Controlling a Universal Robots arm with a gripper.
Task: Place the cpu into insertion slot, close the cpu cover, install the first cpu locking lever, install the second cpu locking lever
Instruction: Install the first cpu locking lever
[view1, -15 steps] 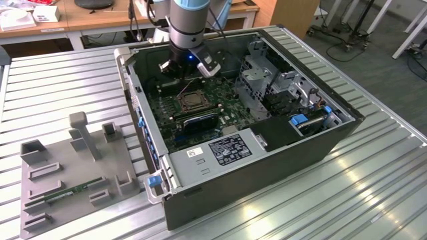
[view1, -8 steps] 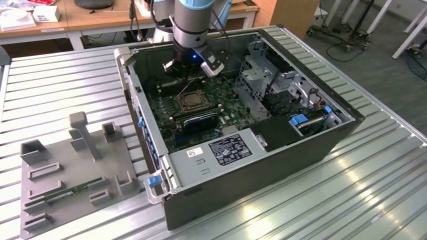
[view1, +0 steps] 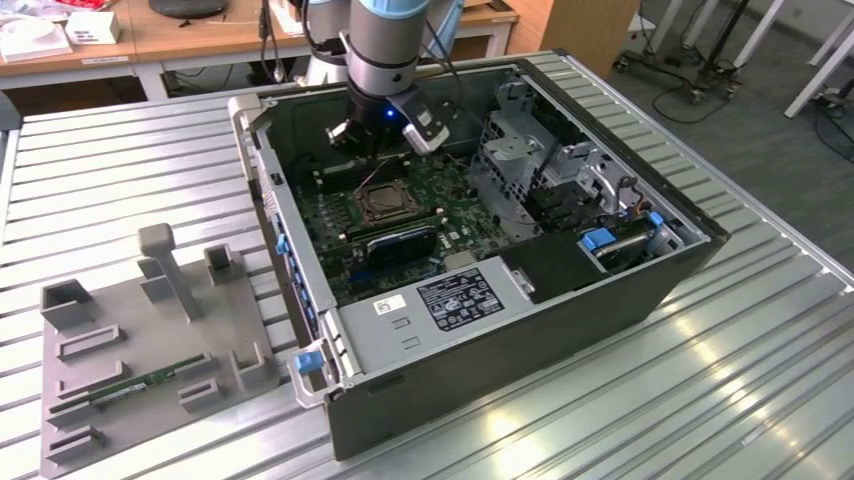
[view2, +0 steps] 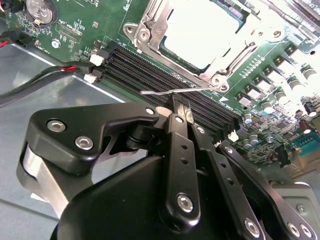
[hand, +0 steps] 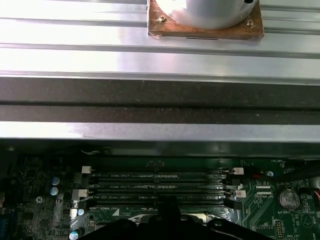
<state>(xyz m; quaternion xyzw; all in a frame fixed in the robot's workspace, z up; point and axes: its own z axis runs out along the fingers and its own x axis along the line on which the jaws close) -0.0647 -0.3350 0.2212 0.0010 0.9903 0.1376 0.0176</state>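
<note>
The cpu (view2: 200, 30), pale and square, sits in the insertion slot (view1: 383, 203) on the green motherboard (view2: 85, 20). The cpu cover (view2: 148, 22), a silvery frame, lies flat around it. 1 locking lever (view2: 155, 92), a thin silvery rod, juts out over the 4 long black memory slots (view2: 150, 70) beside the socket. The hand (view2: 180, 107) hangs just beside this rod with its black fingers pressed together; they do not pinch it. All lies inside the open computer case (view1: 534, 330) on the ribbed metal worktop (view1: 694, 400), with a grey fixture tray (view1: 147, 330) at the exterior view's left
</note>
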